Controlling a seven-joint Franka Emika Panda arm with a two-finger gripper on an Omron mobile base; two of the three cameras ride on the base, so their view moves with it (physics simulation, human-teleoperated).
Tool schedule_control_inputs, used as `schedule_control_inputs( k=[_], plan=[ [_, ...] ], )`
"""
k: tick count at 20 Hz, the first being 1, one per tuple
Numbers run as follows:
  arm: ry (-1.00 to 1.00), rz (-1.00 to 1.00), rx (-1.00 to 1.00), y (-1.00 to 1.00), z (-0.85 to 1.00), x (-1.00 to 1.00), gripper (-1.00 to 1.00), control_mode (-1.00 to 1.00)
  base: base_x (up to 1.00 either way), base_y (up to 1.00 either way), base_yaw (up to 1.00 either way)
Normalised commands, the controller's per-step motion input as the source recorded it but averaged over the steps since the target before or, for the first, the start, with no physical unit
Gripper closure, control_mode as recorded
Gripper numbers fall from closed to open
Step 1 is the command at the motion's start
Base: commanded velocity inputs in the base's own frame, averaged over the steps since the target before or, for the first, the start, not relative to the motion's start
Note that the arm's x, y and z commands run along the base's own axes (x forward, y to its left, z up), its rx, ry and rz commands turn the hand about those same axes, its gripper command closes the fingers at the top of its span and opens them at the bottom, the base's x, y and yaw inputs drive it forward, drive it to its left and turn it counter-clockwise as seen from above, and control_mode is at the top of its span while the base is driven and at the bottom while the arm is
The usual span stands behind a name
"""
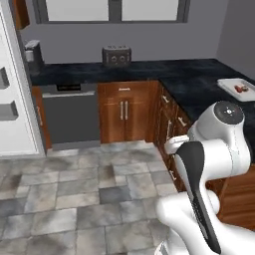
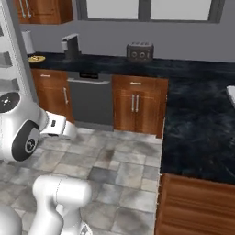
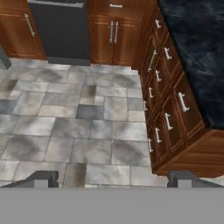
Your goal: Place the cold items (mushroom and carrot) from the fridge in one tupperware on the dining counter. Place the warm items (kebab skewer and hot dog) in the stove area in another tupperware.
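Your gripper point(image 3: 112, 179) sits at the bottom of the hand view, jaws spread wide and holding nothing, over the tiled floor point(image 3: 65, 127). Farther off, at the right edge of the left base view, one tupperware point(image 1: 238, 88) rests on the dining counter point(image 1: 199, 87), something small and reddish inside it.

Bench point(image 1: 199, 82): black stone w/ faint white veins, smooth, slight sheen. Cabinets point(image 1: 124, 112): reddish-brown wood, grain visible, semi-gloss; handles look like brushed metal. Dishwasher point(image 1: 69, 117): dark grey front, matt. Floor point(image 1: 74, 194): grey mottled stone tiles, matt, w/ pale grout. Toaster point(image 1: 116, 56): grey metal-look, dull. Tupperware point(image 1: 236, 88): pale, smooth, plastic-like. Fridge point(image 1: 12, 99): white, smooth. Arm point(image 1: 214, 149): glossy white shell, dark joints.
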Motion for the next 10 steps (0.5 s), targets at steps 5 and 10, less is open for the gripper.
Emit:
schedule_control_inputs(
  k=[5, 10],
  plan=[
    [0.0, 0.0, 0.0, 0.0, 0.0, 0.0, -1.0, 1.0, 0.98, 0.78, -0.13],
    [0.0, 0.0, 0.0, 0.0, 0.0, 0.0, -1.0, 1.0, 1.0, 0.27, 0.11]
  ],
)
